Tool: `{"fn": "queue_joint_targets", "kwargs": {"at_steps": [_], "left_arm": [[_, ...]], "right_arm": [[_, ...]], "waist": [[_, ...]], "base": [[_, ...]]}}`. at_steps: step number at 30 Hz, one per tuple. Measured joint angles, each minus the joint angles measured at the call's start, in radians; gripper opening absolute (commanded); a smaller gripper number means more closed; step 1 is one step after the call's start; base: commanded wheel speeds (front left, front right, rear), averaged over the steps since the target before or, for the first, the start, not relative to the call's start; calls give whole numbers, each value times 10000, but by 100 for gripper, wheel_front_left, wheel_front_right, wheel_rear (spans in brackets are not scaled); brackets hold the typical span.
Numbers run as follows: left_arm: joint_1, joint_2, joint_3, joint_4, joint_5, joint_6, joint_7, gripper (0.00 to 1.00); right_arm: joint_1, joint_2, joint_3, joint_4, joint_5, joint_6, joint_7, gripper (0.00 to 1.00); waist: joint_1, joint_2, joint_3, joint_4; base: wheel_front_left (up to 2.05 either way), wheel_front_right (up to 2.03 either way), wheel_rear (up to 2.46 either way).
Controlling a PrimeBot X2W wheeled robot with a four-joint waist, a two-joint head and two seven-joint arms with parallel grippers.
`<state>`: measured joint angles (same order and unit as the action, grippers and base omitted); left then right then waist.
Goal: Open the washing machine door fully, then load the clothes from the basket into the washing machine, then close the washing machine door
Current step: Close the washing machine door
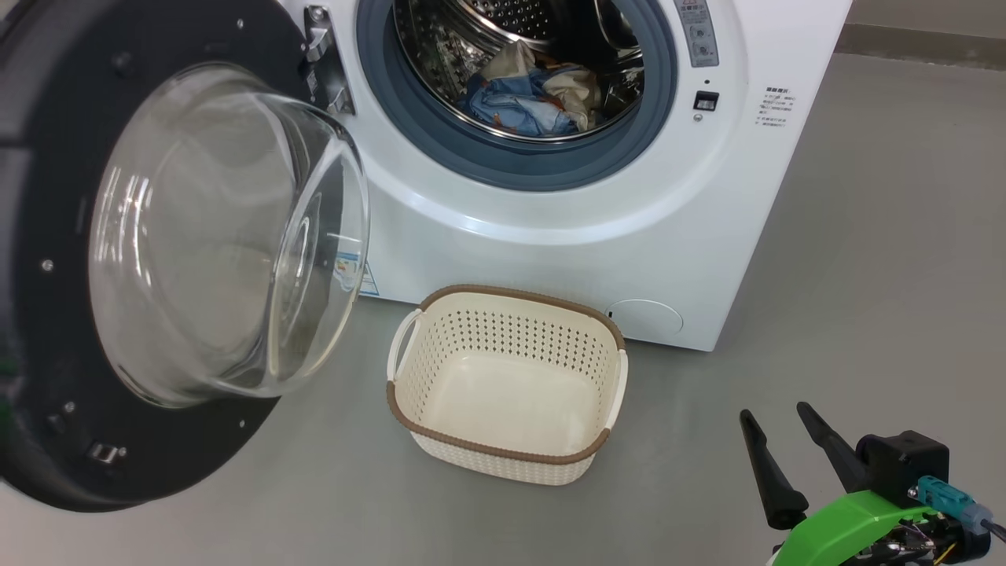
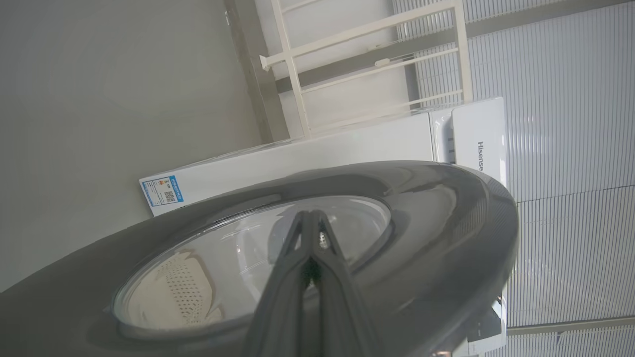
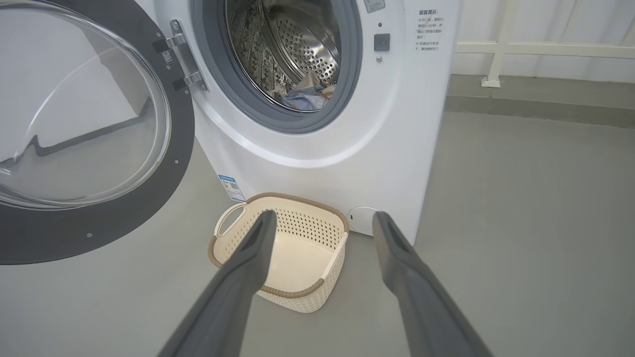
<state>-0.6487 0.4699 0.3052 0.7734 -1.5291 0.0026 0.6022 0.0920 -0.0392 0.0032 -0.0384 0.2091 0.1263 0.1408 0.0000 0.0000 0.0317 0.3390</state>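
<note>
The washing machine (image 1: 566, 251) stands with its door (image 1: 47, 330) swung wide open to the left, the glass bowl (image 1: 228, 236) bulging toward me. Light blue and cream clothes (image 1: 526, 98) lie in the steel drum, and the clothes (image 3: 305, 96) also show in the right wrist view. The cream basket (image 1: 519, 293) sits on the floor before the machine with nothing in it. My right gripper (image 1: 772, 411) hovers open at the lower right, well short of the basket (image 3: 297, 198). My left gripper (image 2: 310, 214) is shut, fingertips over the outer face of the door (image 2: 446, 223); contact is unclear.
A round cap (image 1: 646, 318) sits low on the machine's front, just behind the basket. A blue sticker (image 1: 354, 275) shows beside the door glass. Bare grey floor (image 1: 880, 275) stretches to the right. A white railing (image 3: 501, 49) stands against the far wall.
</note>
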Motion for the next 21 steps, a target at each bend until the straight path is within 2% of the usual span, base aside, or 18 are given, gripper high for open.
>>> {"fn": "queue_joint_targets", "kwargs": {"at_steps": [21], "left_arm": [[358, -468, -796, -2681, -489, 73, 2220, 0]], "right_arm": [[-44, -6, -13, 174, 0, 0, 0, 100]], "waist": [[0, 0, 236, 58]], "base": [[0, 0, 0]]}}
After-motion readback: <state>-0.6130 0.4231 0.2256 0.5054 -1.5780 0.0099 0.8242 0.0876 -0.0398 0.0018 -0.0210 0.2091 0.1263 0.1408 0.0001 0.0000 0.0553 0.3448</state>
